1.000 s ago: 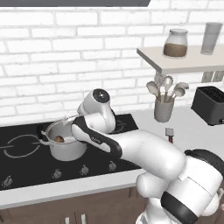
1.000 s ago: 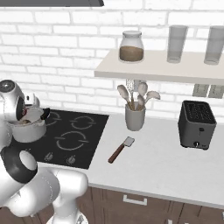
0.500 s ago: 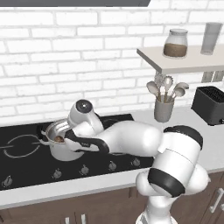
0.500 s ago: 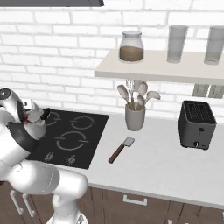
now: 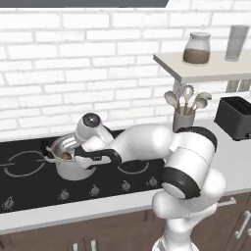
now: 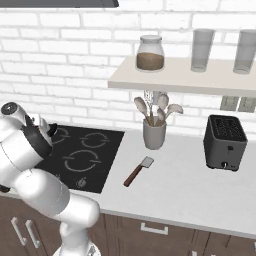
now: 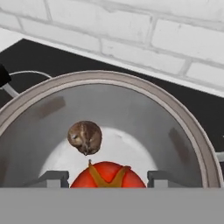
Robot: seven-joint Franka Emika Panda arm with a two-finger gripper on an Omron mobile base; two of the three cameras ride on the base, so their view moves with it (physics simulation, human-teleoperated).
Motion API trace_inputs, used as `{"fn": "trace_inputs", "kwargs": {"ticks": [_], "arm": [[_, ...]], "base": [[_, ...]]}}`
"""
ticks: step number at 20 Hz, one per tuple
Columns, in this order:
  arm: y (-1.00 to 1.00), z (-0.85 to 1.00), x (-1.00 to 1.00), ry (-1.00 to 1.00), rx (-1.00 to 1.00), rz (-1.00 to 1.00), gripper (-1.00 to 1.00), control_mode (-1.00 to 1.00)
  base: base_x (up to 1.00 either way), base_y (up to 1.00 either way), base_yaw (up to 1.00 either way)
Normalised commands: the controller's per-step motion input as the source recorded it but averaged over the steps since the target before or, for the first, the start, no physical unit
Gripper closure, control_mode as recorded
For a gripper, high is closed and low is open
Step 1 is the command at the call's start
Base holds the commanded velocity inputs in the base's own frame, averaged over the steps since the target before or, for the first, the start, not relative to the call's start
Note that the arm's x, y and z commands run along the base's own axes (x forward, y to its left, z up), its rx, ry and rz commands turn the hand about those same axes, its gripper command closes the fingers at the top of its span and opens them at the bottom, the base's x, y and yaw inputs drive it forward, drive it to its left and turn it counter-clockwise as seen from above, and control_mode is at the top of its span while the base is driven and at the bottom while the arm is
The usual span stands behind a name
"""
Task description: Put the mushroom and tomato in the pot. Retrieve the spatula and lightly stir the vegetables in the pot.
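1. My pincer (image 7: 104, 178): both grey fingertips (image 7: 51, 178) rise at the near edge of the hand view, spread, with the tomato (image 7: 107, 176) between them. Whether the pads press the tomato I cannot tell (its lower part is cut off).
2. Tomato: red, with a yellowish-green stalk star on top, inside the mouth of the pot (image 7: 183, 113), at its near side.
3. Mushroom (image 7: 85, 137): a brownish lump lying on the pale floor of the pot, just beyond the tomato and slightly to its left in the hand view. In the left base view it shows as a small brown spot (image 5: 65, 155) inside the pot (image 5: 73, 169).
4. Pot: shiny steel, standing on the black cooktop (image 5: 29, 186) at a front burner; my hand is lowered over its rim in the left base view.
5. Spatula (image 6: 138, 171): flat on the pale counter (image 6: 200, 195) to the right of the cooktop (image 6: 95, 160), reddish-brown handle toward the front edge, grey head toward the wall, well apart from the pot.
6. Utensil crock (image 6: 154, 134): behind the spatula, holding pale round-headed spoons.
7. Toaster (image 6: 225, 143): dark, farther right on the counter.
8. Shelf (image 6: 190, 80): on the brick wall, bearing a jar (image 6: 150, 53) with brown contents (and glass tumblers beside it).
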Motion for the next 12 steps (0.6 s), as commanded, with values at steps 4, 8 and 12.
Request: {"fn": "trace_inputs", "kwargs": {"ticks": [4,8,12], "arm": [[0.00,0.24,-0.03,-0.01,0.00,0.00,-1.00,-1.00],[-0.09,0.77,-0.32,-0.04,0.04,0.00,-1.00,-1.00],[-0.51,1.00,-0.63,-0.03,0.15,-0.02,-1.00,-1.00]], "base": [[0.00,0.00,0.00],[0.00,0.00,0.00],[0.00,0.00,0.00]]}}
